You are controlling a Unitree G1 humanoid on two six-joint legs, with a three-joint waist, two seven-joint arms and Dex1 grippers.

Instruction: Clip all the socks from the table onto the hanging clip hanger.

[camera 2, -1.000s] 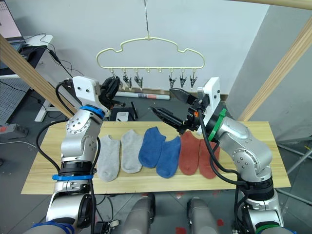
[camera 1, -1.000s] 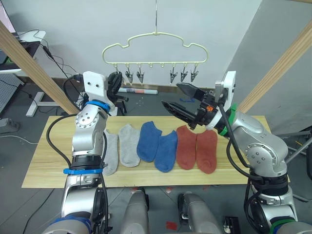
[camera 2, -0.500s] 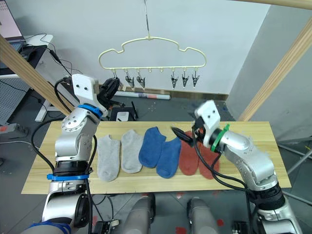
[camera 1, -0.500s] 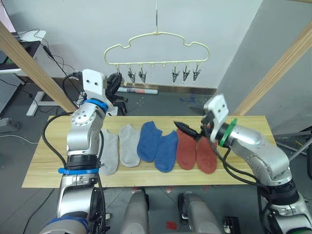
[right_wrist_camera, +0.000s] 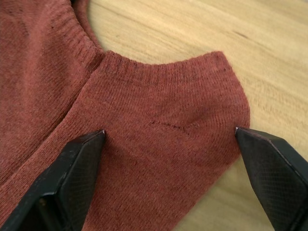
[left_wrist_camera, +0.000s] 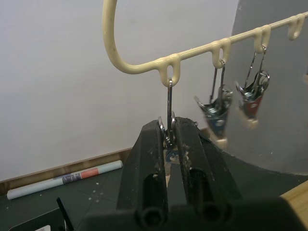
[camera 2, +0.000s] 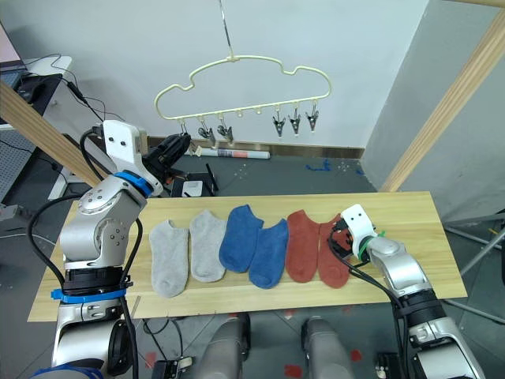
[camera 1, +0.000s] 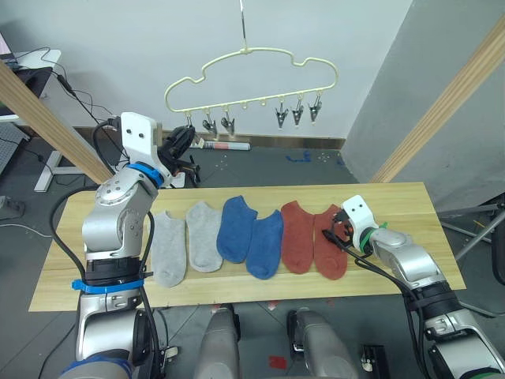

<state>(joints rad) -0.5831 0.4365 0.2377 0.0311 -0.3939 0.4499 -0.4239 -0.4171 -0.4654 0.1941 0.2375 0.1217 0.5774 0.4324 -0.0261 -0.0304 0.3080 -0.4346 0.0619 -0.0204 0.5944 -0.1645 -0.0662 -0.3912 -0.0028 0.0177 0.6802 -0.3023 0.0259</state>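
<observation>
Your rightmost rust red sock (camera 1: 331, 241) lies flat on the table (camera 1: 410, 207), soft knit, long axis running near to far, cuff at the far end. Your right gripper (right_wrist_camera: 171, 168) straddles that cuff, fingers spread wide. Your left gripper (left_wrist_camera: 168, 144) is pinched on the hanger's leftmost clip (left_wrist_camera: 169, 120).
</observation>
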